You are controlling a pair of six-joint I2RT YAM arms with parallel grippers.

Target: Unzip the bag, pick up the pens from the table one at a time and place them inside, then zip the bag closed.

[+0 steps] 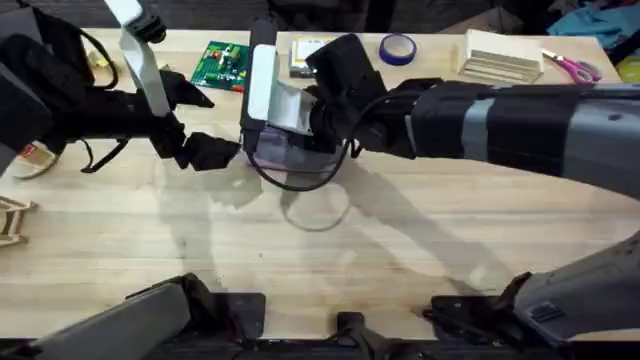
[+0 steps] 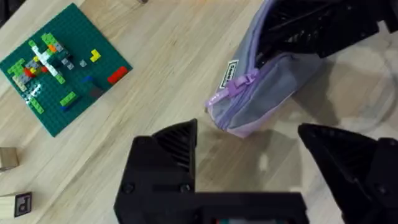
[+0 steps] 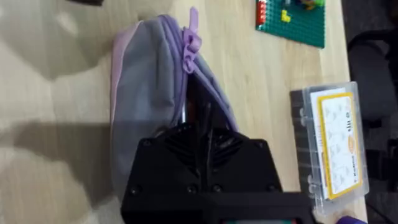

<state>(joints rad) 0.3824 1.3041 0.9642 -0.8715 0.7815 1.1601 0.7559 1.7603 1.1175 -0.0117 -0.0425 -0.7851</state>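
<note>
Insertion is judged the step in hand: the right gripper [image 3: 196, 134] is pushed into the open mouth of the bag [image 3: 146, 93], what its fingers hold being hidden. The left gripper [image 2: 249, 149] is spread wide, empty, the pouch's end just ahead of it. Next, a clean withdrawal, then zipping.

Bag [image 3: 149, 87] mouth behind R gripper [image 3: 199, 134]

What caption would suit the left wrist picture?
Open left hand hovers by the lilac bag's zip end, green brick plate nearby.
</note>
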